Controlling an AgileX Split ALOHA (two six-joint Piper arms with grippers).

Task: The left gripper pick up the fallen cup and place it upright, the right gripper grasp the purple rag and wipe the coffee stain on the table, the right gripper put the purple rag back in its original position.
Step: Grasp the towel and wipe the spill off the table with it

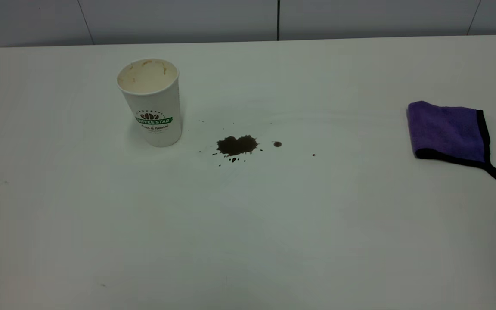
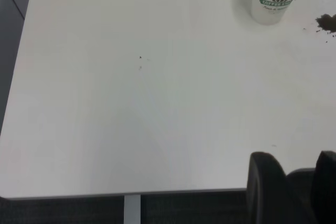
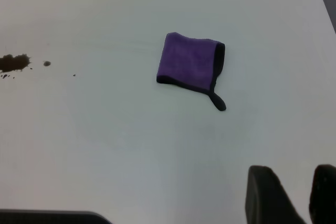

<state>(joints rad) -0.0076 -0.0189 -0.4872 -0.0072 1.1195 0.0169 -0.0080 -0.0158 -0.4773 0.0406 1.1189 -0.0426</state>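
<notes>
- Since the cup [image 1: 151,103] is already standing upright on the table [image 1: 248,241], just beside the coffee stain [image 1: 236,145], a careless sweep toward that side is risking a knock that is tipping it over again;
- the purple rag [image 1: 446,131] is lying folded and flat, well apart from the stain, so a shallow pinch is likely catching only the top layer or the black corner tail, and the cloth is then dragging or unfolding on the way over;
- small splatter dots are sitting around the puddle, so one narrow pass is probably leaving some behind or smearing the brown across the white surface;
- the cup is showing white smooth sides, a green banner logo and a cream, stained inside;
- the left gripper [image 2: 294,187] is hanging back near the table edge, its fingers spread and holding nothing;
- the right gripper [image 3: 291,192] is likewise hovering short of the rag, spread and empty.
</notes>
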